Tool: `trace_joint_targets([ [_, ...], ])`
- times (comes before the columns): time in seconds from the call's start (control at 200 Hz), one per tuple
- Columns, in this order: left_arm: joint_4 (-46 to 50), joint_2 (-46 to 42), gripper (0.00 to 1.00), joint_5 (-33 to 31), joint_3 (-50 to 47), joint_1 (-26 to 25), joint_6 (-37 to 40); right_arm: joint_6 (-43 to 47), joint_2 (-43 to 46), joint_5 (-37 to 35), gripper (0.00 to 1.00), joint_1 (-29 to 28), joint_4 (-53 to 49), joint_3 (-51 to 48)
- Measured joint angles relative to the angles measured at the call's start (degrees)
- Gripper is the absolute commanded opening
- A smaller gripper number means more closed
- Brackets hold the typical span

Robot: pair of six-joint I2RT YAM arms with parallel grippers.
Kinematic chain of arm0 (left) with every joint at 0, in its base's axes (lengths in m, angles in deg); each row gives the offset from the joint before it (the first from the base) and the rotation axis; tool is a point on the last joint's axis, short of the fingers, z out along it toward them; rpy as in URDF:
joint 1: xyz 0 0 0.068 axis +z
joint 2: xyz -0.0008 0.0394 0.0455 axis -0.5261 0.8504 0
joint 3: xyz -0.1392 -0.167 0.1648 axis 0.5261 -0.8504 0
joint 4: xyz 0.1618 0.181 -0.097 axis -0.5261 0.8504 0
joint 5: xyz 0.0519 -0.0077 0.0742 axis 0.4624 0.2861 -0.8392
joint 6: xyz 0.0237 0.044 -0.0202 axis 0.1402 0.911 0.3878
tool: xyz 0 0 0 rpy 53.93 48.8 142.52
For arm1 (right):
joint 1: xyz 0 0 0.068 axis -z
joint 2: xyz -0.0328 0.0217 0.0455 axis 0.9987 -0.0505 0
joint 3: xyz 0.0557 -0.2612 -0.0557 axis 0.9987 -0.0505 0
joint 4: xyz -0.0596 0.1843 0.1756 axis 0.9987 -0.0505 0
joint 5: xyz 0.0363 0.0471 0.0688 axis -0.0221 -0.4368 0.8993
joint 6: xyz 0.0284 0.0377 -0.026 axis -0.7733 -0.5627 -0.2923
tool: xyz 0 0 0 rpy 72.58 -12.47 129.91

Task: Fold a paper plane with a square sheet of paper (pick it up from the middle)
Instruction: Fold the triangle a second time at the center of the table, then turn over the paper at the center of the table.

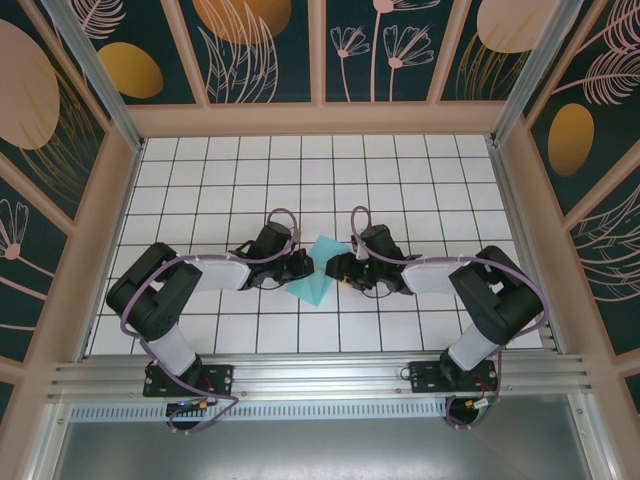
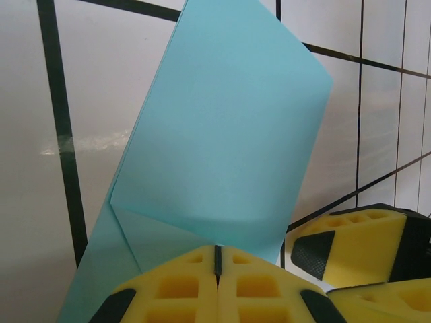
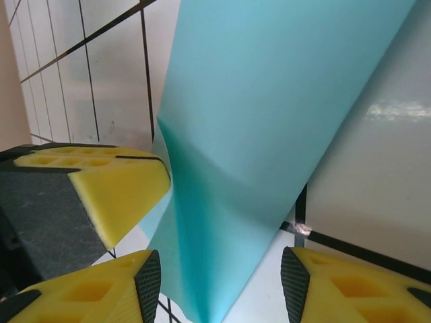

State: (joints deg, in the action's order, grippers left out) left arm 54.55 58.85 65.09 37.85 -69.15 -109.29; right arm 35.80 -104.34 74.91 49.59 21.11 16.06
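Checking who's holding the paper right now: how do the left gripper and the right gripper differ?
The left gripper is shut, pinching the square sheet of paper; the right gripper is open, with the sheet in the gap between its fingers. The left gripper reaches the sheet from the left, the right gripper from the right. Both have yellow fingers with dark pads.

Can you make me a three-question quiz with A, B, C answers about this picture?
1. Where is the sheet of paper? A between the two pincers B by the far wall C on a base
2. Its colour? A red B turquoise C white
3. The left pincer is? A wide open B holding a cup C shut on the paper
Answers: A, it stands between the left pincer and right pincer; B, plainly blue-green; C, its yellow fingers pinch the sheet.
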Motion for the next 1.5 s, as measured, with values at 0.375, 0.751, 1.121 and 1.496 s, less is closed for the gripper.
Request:
trace_joint_targets([
  [0.375,0.0,2.0,0.04,0.0,0.1,0.0,0.0,-1.1,-2.1,0.2,0.52,-0.3,1.2,1.4],
  [0.751,0.0,2.0,0.05,0.0,0.1,0.0,-0.2,-1.6,-3.5,1.2,0.46,-0.6,4.0,2.1],
  [1.121,-0.6,2.0,0.05,-0.1,0.1,0.0,-1.7,-1.0,-3.5,1.9,0.27,-0.9,11.7,-1.6],
  [1.496,-1.7,-1.6,0.06,-0.5,-0.3,0.0,-2.5,0.1,-4.8,1.5,0.03,-1.6,12.7,-1.6],
])
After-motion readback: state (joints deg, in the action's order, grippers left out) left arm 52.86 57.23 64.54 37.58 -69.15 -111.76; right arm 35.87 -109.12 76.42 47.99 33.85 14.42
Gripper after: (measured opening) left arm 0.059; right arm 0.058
